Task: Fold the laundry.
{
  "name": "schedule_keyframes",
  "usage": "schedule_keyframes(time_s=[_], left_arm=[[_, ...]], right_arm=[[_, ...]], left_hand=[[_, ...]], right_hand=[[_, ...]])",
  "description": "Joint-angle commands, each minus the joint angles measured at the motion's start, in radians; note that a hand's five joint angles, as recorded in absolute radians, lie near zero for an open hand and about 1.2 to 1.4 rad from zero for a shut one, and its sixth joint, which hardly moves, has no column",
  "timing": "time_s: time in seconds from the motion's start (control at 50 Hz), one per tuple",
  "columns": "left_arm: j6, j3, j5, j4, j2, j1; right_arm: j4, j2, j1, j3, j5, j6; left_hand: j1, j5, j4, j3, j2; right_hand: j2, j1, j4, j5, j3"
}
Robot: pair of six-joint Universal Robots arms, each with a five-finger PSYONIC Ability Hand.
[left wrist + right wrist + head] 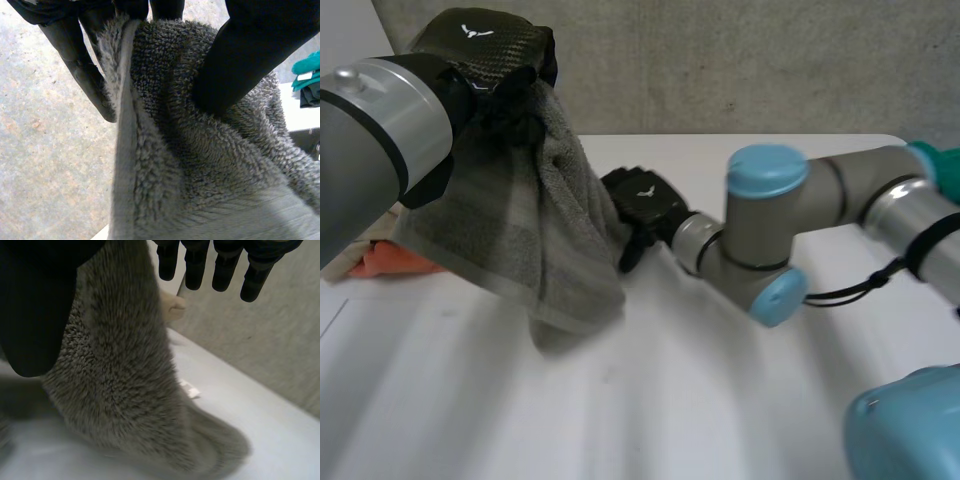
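- My left hand [485, 60] pinches the grey towel [535, 230] at its top, held high; lower end touches the table [670, 400].
- My right hand [645, 205] beside its edge, fingers straight, gripping nothing.
- No fold yet, I judge.

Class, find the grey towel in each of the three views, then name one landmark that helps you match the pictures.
Head view: the grey towel hangs from the raised left hand, with the right hand at its side edge.
Left wrist view: the grey towel is pinched in the left hand and hangs from it.
Right wrist view: the grey towel is beside the right hand.
Landmark: the white table under the towel's lower end.
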Motion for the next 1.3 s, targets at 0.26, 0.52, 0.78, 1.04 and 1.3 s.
schedule_keyframes(time_s=[0.26, 0.52, 0.78, 1.04, 1.3], left_arm=[[0.021, -0.056, 0.015, 0.103, -0.057, 0.137], [0.006, 0.004, 0.035, 0.125, -0.437, -0.039], [-0.014, 0.03, -0.102, 0.054, -0.491, -0.133], [-0.021, -0.094, -0.066, 0.031, -0.241, 0.049], [-0.156, -0.183, 0.047, 0.01, -0.341, 0.174]], right_arm=[[0.121, -0.329, -0.212, 0.136, 0.293, -0.287], [0.203, -0.756, -0.323, 0.864, 0.156, -0.664], [0.116, -0.652, -0.367, 0.995, 0.179, -0.6], [0.327, -0.802, -0.493, 0.816, 0.069, -0.503], [0.575, -0.626, -0.577, 0.633, 0.05, -0.74]], left_hand=[[0.273, 0.223, 0.199, 0.218, 0.201], [0.273, 0.223, 0.199, 0.218, 0.201], [-0.6, -0.65, -0.674, -0.655, -0.672], [-0.949, -0.998, -1.023, -1.004, -1.021], [-0.916, -0.965, -0.99, -0.971, -0.988]], right_hand=[[1.181, 1.169, 1.171, 1.17, 1.187], [1.181, 1.169, 1.171, 1.17, 1.187], [0.174, 0.162, 0.164, 0.163, 0.18], [-0.04, -0.053, -0.051, -0.051, -0.034], [0.135, 0.123, 0.125, 0.124, 0.141]])
